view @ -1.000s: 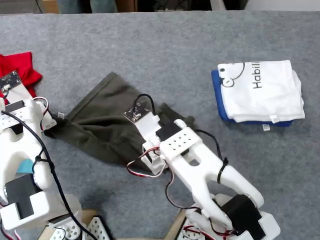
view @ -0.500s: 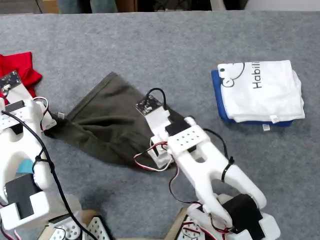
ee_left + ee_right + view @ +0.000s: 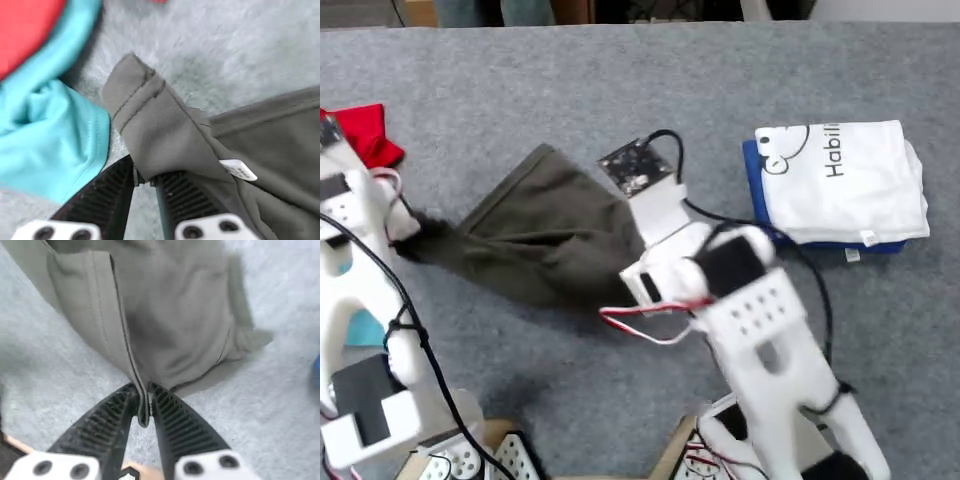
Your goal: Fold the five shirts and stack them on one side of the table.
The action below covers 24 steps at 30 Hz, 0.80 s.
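An olive-green shirt [image 3: 545,235] is stretched between my two grippers over the grey table [image 3: 650,90]. My left gripper [image 3: 145,182] is shut on a hemmed corner of the olive shirt [image 3: 165,135] at the table's left side. My right gripper [image 3: 144,415] is shut on the opposite hem of the olive shirt [image 3: 160,325], near the table's middle [image 3: 638,285]. A folded white shirt [image 3: 845,180] lies on a folded blue shirt [image 3: 756,195] at the right. A red shirt [image 3: 365,135] and a teal shirt [image 3: 45,135] lie crumpled at the left edge.
The two arm bases stand along the table's near edge, with loose wires by the right arm [image 3: 650,325]. Bare grey table stretches across the far side.
My right arm has lifted, pulling the olive shirt's hem with it. My left arm has lifted a little, and the shirt is now raised at its held ends.
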Each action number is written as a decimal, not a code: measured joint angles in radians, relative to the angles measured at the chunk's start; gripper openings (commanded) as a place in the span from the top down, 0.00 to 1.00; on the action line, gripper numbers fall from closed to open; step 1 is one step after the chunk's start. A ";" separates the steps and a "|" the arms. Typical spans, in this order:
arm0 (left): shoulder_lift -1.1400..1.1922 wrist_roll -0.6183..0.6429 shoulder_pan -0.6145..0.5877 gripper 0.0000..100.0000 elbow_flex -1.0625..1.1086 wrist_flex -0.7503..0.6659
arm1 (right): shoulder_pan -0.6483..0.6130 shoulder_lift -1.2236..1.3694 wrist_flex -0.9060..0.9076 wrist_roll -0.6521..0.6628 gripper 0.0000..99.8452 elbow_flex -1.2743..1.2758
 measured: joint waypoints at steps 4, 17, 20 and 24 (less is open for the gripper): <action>-0.049 0.000 0.041 0.97 -0.244 0.206 | 0.000 -0.083 0.023 -0.011 0.99 -0.112; -0.121 0.000 0.103 0.97 -0.905 0.497 | 0.239 -0.210 -0.043 -0.129 0.99 -0.778; -0.184 0.000 0.104 0.97 -0.965 0.497 | 0.302 -0.210 -0.118 -0.129 0.99 -0.930; -0.322 0.000 0.104 0.97 -0.991 0.497 | 0.376 -0.221 -0.204 -0.129 0.99 -1.089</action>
